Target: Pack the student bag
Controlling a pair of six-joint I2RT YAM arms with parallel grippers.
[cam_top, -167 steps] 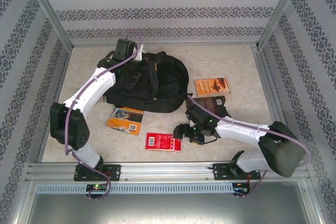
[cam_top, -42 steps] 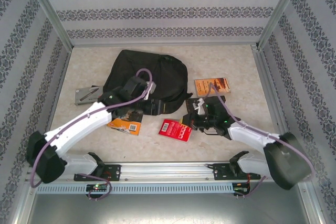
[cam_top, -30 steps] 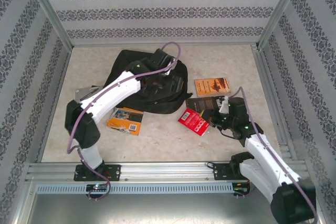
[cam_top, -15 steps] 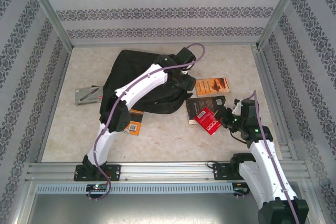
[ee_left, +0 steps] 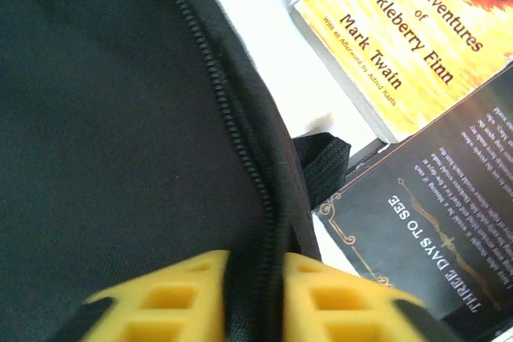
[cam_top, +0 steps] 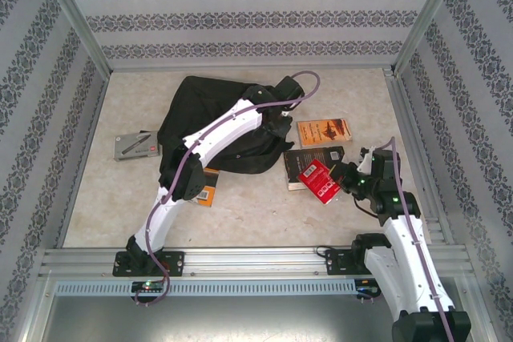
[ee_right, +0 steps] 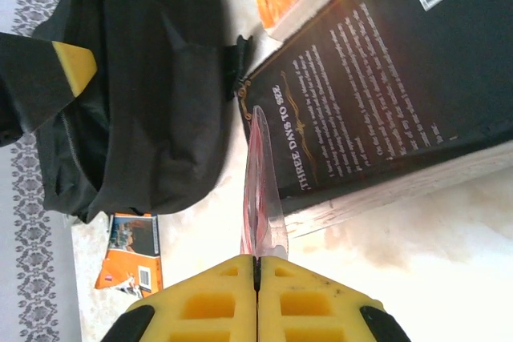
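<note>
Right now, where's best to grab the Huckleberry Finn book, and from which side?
Probably its right-hand short edge, from the right. The Adventures of Huckleberry Finn lies flat, cover up; the black backpack sits at its left end and the Three Days to See book crowds its near edge.

The bag (cam_top: 196, 106), a big black soft fabric backpack, lies slumped on the far part of the counter (cam_top: 256, 214), left of centre. Its zippered right edge is pinched between the yellow fingers of the left claw (ee_left: 255, 282).
</note>
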